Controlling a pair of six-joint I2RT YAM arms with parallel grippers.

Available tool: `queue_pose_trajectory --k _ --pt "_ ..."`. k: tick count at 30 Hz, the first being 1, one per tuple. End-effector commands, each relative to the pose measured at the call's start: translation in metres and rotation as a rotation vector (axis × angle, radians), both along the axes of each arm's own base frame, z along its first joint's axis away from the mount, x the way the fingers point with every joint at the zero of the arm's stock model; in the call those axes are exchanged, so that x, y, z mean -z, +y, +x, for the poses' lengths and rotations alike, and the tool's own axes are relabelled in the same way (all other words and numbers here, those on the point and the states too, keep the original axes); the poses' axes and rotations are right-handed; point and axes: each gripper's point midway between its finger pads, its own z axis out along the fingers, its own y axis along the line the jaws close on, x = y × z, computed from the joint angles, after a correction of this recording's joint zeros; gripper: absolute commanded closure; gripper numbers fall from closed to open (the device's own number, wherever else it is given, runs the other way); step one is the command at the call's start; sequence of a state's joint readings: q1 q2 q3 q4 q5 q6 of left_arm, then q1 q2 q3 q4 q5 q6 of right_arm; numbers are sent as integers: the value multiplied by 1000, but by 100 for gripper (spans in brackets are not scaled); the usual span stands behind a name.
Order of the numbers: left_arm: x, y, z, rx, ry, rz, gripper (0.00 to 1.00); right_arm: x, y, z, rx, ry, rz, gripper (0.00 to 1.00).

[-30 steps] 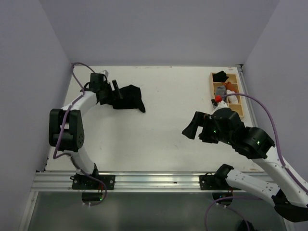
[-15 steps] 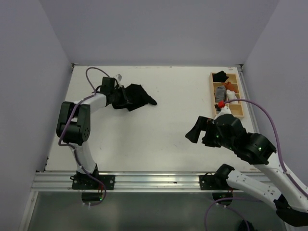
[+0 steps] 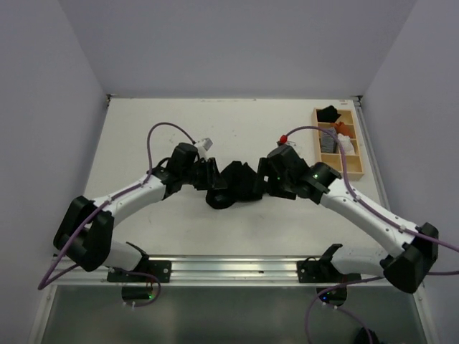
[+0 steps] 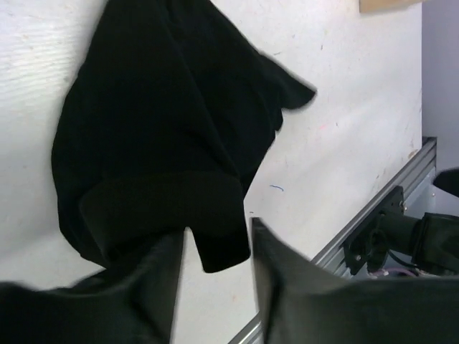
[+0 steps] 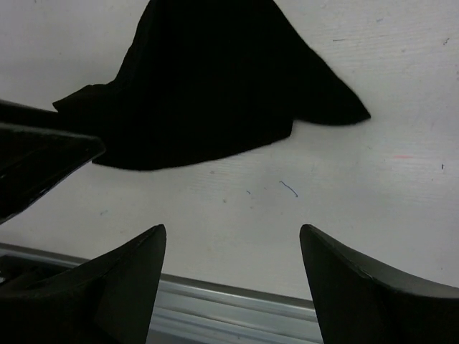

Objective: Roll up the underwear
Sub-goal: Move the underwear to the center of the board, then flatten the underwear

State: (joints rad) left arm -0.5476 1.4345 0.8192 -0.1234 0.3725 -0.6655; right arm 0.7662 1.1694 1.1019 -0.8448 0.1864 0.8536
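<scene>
The black underwear (image 3: 235,185) lies crumpled on the white table at the centre, between my two grippers. My left gripper (image 3: 215,182) is at its left edge. In the left wrist view its fingers (image 4: 287,287) stand apart, with a corner of the underwear (image 4: 165,122) hanging into the gap and bare table showing between them; the left gripper (image 4: 219,231) does not pinch the cloth. My right gripper (image 3: 264,179) is at the underwear's right edge. In the right wrist view the right gripper (image 5: 233,229) is wide open and empty, with the underwear (image 5: 208,79) just beyond its fingertips.
A wooden tray (image 3: 361,161) stands at the back right with a black item (image 3: 328,112), a grey striped roll (image 3: 328,137) and a white roll (image 3: 346,143). An aluminium rail (image 3: 229,269) runs along the near edge. Walls close in left, right and behind.
My left gripper has carried the underwear from the far left to the table's centre. My right arm has swung in from the right to the underwear's right edge.
</scene>
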Motion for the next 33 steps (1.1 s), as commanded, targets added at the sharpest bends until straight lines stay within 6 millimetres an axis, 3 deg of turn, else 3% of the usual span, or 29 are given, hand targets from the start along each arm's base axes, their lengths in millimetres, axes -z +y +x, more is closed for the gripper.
queue_pose_trajectory --k 1,2,5,9,11,14,19,25,29,33 --pt "-19 19 11 -105 -62 37 48 -14 21 34 17 -56 75 22" --pt "-25 19 14 -92 -84 43 40 -11 19 40 29 -53 78 24" --pt "-26 22 16 -85 -71 67 36 9 16 49 69 16 106 36" --pt "-20 34 13 -122 -57 118 36 54 15 37 74 121 125 49" --pt "-21 45 12 -134 -64 143 35 61 25 26 12 149 177 51" --pt "-13 65 13 -161 -47 168 34 78 22 15 -20 170 174 52" --pt "11 88 10 -165 2 179 34 108 0 2 -12 193 78 50" --pt "35 76 3 -19 37 166 37 130 -9 8 -90 171 -35 41" --pt "40 72 3 0 25 148 37 127 -21 25 -159 125 -175 40" --pt "66 73 0 22 83 173 40 130 -19 33 -228 121 -225 39"
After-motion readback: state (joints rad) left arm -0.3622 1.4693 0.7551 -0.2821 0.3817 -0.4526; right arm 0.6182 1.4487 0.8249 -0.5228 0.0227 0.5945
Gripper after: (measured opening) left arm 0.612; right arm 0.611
